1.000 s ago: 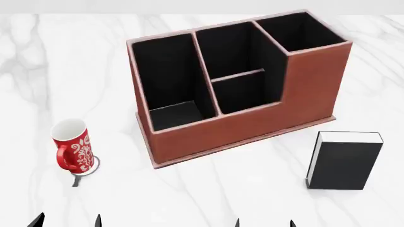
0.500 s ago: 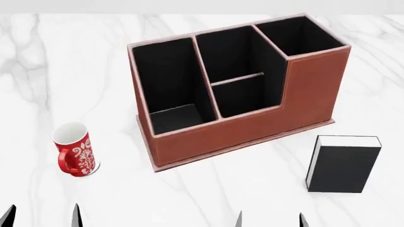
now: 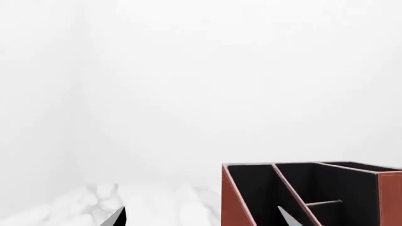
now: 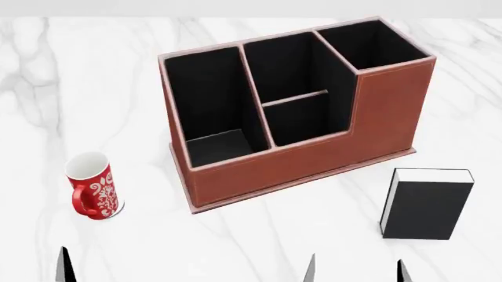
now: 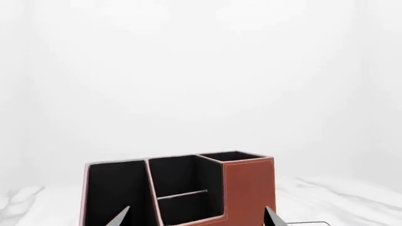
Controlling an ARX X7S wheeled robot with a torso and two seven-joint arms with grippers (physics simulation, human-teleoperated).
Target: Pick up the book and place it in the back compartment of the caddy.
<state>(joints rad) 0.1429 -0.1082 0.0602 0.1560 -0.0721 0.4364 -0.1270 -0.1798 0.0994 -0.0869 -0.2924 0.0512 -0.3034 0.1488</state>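
The black book [image 4: 427, 202] with white page edges stands upright on the marble table [image 4: 259, 241], to the right of and nearer than the caddy [image 4: 298, 158]. The caddy is reddish-brown with a black lining. Its front compartment [image 4: 306, 120] is the small square pocket behind the lowest wall. My right gripper [image 4: 355, 271] is open near the front edge, short of the book, and its tips frame the caddy [image 5: 245, 188] in the right wrist view. My left gripper [image 3: 202, 219] is open and holds nothing. One of its fingertips [image 4: 66, 269] shows below the mug.
A red patterned mug [image 4: 93, 187] stands at the left of the table, well apart from the caddy. The caddy's tall square pocket [image 4: 368, 41] and long narrow pocket [image 4: 208, 100] flank the middle column. White walls lie beyond the table.
The right gripper's fingertips have shifted right and risen further into the head view. The left gripper has shifted, so only one of its tips now shows. Book, caddy and mug have not moved.
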